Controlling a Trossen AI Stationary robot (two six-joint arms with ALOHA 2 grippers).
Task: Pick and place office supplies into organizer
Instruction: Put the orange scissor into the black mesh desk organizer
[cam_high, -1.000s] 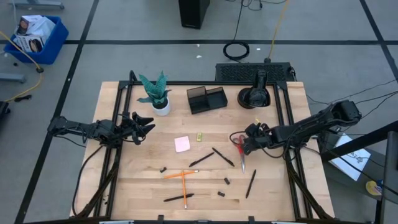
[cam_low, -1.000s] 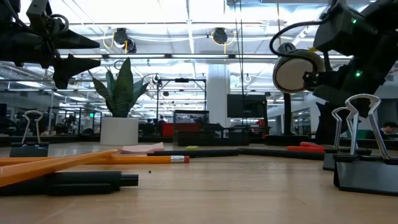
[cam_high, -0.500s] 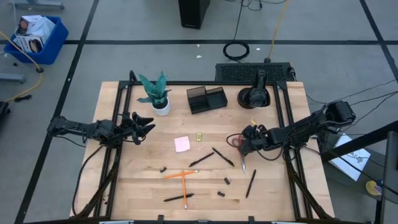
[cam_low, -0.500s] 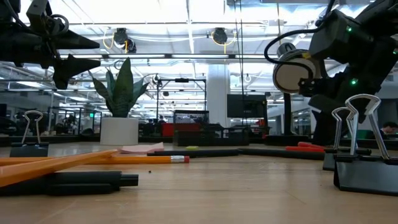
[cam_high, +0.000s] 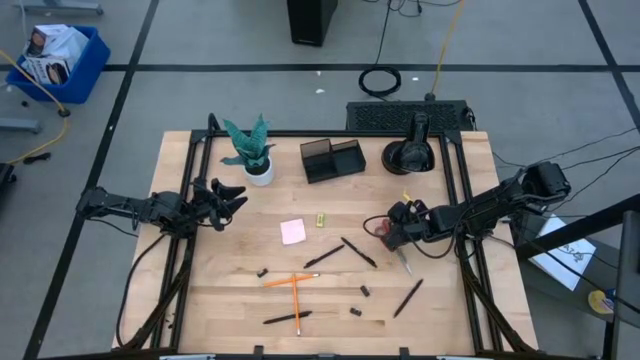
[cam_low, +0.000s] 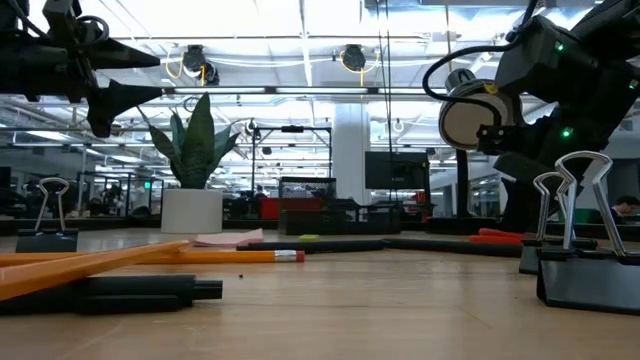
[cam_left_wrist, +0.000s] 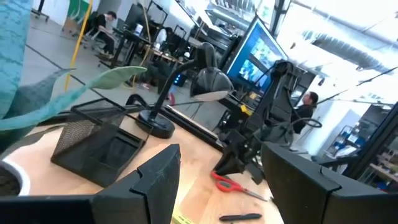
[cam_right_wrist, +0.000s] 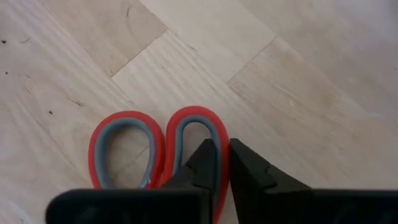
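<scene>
No readable brand, label or writing in any view

Tabletop (cam_high: 460, 310), back edge: teal plant in white pot (cam_high: 254, 152), dark organizer (cam_high: 333, 159) to its right, black domed desk lamp (cam_high: 410, 153) further right. The organizer stands well apart from both hands; nothing lies between it and the loose supplies.

Loose items mid-tabletop: pink sticky-note pad (cam_high: 293, 232), tiny yellow piece (cam_high: 321, 219) just beside it, black pens (cam_high: 358, 252) in a scatter, orange pencil (cam_high: 291, 281) crossing another pencil, small black clips (cam_high: 365, 291) near the front. Low view: binder clips (cam_low: 567, 240) large in the foreground at right, pencil and a pen lying at left.

Right hand (cam_high: 391, 232): low over the right half of the tabletop, on the red-handled scissors (cam_high: 381, 228). Right wrist view: fingers (cam_right_wrist: 205, 163) drawn together, clamped on the rim of one red handle loop (cam_right_wrist: 198, 140); scissors lie flat on the wood, blades angled toward the front edge.

Left hand (cam_high: 229, 200): hovers above the left side near the plant pot, jaws apart, holding nothing; left wrist view looks across at the organizer, the lamp and the scissors
</scene>
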